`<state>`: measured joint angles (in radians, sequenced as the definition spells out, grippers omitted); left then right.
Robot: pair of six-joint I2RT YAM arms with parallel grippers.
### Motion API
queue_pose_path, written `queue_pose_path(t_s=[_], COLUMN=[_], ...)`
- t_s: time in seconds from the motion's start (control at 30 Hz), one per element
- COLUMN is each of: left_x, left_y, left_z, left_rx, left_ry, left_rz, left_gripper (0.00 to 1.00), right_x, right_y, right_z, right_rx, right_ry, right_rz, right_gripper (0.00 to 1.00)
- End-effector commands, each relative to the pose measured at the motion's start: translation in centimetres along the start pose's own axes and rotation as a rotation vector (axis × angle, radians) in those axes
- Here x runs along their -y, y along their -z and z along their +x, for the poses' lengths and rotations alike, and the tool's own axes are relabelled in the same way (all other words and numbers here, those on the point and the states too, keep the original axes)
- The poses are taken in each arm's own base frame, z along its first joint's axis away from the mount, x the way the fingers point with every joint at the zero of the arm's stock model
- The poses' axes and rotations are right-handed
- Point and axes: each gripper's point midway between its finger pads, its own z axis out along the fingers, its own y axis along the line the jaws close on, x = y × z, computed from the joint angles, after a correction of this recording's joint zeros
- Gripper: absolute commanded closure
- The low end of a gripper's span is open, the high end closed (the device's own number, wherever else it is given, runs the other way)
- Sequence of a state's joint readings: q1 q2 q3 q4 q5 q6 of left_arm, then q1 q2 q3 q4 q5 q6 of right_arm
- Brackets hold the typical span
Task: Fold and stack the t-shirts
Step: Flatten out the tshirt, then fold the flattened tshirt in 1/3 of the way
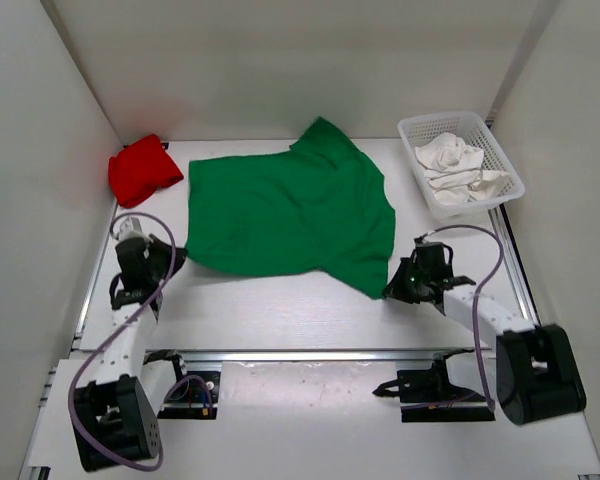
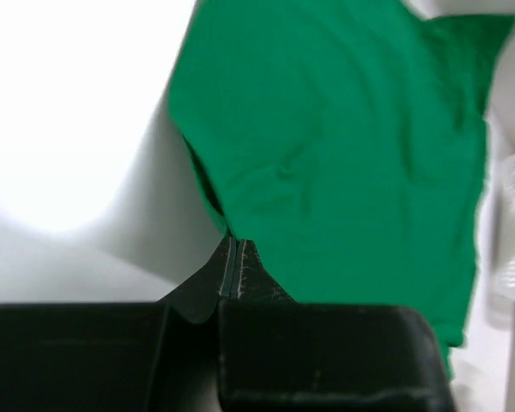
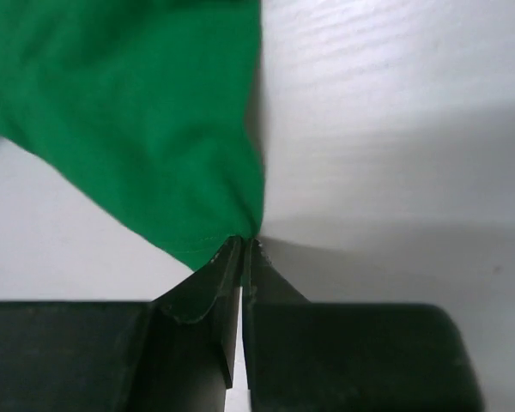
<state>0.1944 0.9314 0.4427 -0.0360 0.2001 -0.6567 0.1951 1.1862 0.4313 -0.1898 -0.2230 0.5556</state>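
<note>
The green t-shirt (image 1: 290,210) lies spread across the middle of the table, with one sleeve pointing to the back. My left gripper (image 1: 177,252) is shut on its near left corner; the left wrist view has the fingertips (image 2: 234,245) pinching the green t-shirt (image 2: 343,154) at its hem. My right gripper (image 1: 390,291) is shut on the near right corner, where the green t-shirt (image 3: 137,112) meets the closed tips (image 3: 245,245). A folded red t-shirt (image 1: 144,170) sits at the back left. The white t-shirt (image 1: 455,165) lies crumpled in the basket.
A white mesh basket (image 1: 500,150) stands at the back right, against the right wall. White walls close in the table on the left, back and right. Both arm bases and their cables sit along the near edge.
</note>
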Motion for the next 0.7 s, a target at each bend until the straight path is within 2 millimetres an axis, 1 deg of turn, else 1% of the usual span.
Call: queue_pose_path(t_s=[0.0,0.03,0.07,0.1,0.13,0.17,0.2,0.23,0.27,0.3,0.33,0.37,0.4,0.5,0.53,0.6,0.63,0.67], left_x=[-2.1,-2.7,-3.6,-3.9,-4.3,-4.6,-4.3,-4.5,-4.4,-4.3,-3.7,-3.4,-3.3,-2.7,-2.5,-1.9,-1.7,-1.6], left_y=[0.7,0.9,1.2,1.6,2.0,2.3,2.7,3.1,3.5,3.9,4.2,4.4,4.4,4.3,4.2,3.8,3.4,3.0], left_z=[2.0,2.7,3.5,4.0,4.1,4.5,4.0,4.5,4.6,4.6,4.5,4.6,4.8,4.5,4.1,3.0,2.5,2.2], left_rx=[0.028,0.009,-0.007,-0.014,-0.021,-0.040,-0.025,-0.043,-0.057,-0.053,-0.042,-0.037,-0.038,-0.049,-0.052,-0.028,-0.018,-0.022], left_ry=[0.016,0.019,0.031,0.033,0.035,0.033,0.011,0.011,-0.005,-0.016,-0.032,-0.043,-0.045,-0.047,-0.035,-0.016,0.000,0.008], left_rz=[-0.009,-0.018,-0.040,-0.042,-0.048,-0.052,-0.039,-0.047,-0.047,-0.052,-0.035,-0.027,-0.022,-0.006,-0.008,0.006,0.008,0.000], left_gripper=[1.00,1.00,1.00,1.00,1.00,1.00,1.00,1.00,1.00,1.00,1.00,1.00,1.00,1.00,1.00,1.00,1.00,1.00], right_x=[-2.8,-2.4,-2.7,-2.5,-2.6,-2.9,-3.1,-2.9,-2.7,-2.9,-2.6,-3.5,-4.1,-5.3,-5.0,-5.5,-5.5,-6.5], right_y=[1.4,1.8,2.3,2.6,3.4,4.4,5.3,5.8,6.5,7.5,7.5,7.9,8.1,8.1,7.8,8.0,7.9,8.2], right_z=[-2.0,-0.9,-0.4,0.1,0.9,0.9,0.7,1.0,1.3,0.9,1.6,2.0,2.0,1.4,0.7,-1.1,-2.5,-3.4], right_rx=[0.152,0.152,0.167,0.167,0.170,0.193,0.227,0.223,0.230,0.260,0.231,0.228,0.216,0.213,0.230,0.273,0.293,0.311], right_ry=[-0.031,-0.037,-0.022,-0.020,-0.020,-0.013,-0.009,-0.026,-0.024,-0.019,-0.029,-0.013,-0.026,0.014,0.020,0.053,0.046,0.064], right_rz=[-0.148,-0.143,-0.161,-0.151,-0.151,-0.165,-0.186,-0.180,-0.186,-0.207,-0.204,-0.255,-0.271,-0.265,-0.229,-0.207,-0.193,-0.233], right_gripper=[1.00,1.00,1.00,1.00,0.99,1.00,1.00,1.00,1.00,1.00,1.00,1.00,1.00,1.00,1.00,1.00,1.00,1.00])
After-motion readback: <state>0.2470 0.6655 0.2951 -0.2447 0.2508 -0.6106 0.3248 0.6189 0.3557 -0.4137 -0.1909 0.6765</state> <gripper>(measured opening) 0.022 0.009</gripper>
